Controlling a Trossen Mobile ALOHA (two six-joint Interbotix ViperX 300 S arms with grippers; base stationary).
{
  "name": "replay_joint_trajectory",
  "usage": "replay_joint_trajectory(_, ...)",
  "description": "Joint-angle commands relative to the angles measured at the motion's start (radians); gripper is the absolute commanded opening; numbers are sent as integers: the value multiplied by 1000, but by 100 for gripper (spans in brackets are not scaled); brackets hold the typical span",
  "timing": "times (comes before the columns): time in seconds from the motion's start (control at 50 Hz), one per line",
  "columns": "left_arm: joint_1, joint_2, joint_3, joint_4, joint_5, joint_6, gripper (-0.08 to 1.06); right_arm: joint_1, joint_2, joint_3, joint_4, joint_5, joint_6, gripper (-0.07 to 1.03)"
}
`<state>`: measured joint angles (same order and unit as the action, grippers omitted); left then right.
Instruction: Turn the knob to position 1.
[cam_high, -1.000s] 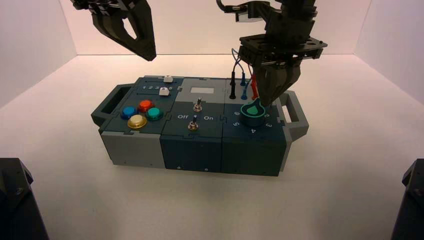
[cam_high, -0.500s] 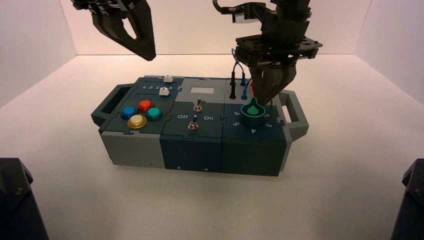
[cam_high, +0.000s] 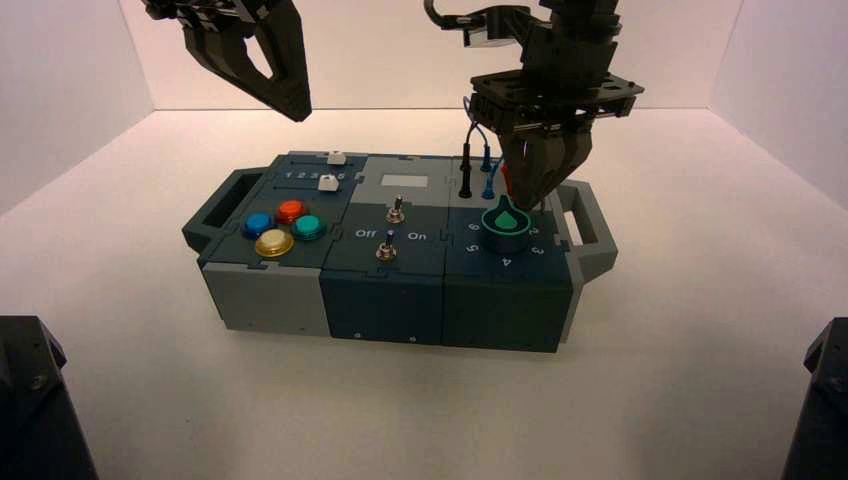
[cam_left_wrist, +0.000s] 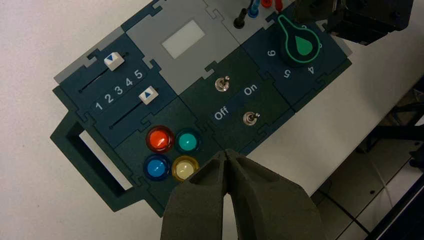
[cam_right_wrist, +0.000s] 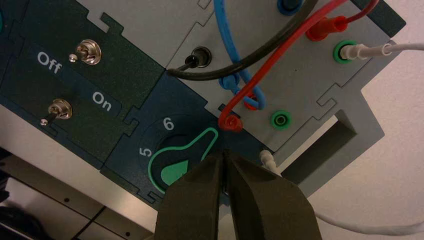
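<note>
Behind the knob (cam_high: 506, 226), right gripper (cam_high: 535, 203) closed, hiding numeral 1

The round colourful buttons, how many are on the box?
4, in a cluster on the box's left section: the orange button beside the teal button, the blue button beside the yellow button. None seems hidden.
</note>
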<state>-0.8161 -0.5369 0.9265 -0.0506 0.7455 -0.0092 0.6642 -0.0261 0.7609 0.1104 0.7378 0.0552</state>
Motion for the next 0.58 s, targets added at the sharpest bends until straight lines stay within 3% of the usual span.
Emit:
replay_joint_trajectory(0.02, 3, -11, -23, 8, -3, 2, -3, -3, -52, 0, -9, 6, 2, -2)
replay_joint_trajectory(0.32, 3, 3, -20, 15, -6, 0, -3, 0, -187, 51, -9, 28, -6, -2)
replay_joint_trajectory(0.58, 2, 25, -40, 38, -6, 2, -3, 0, -175, 51, -11, 11, -34, -2)
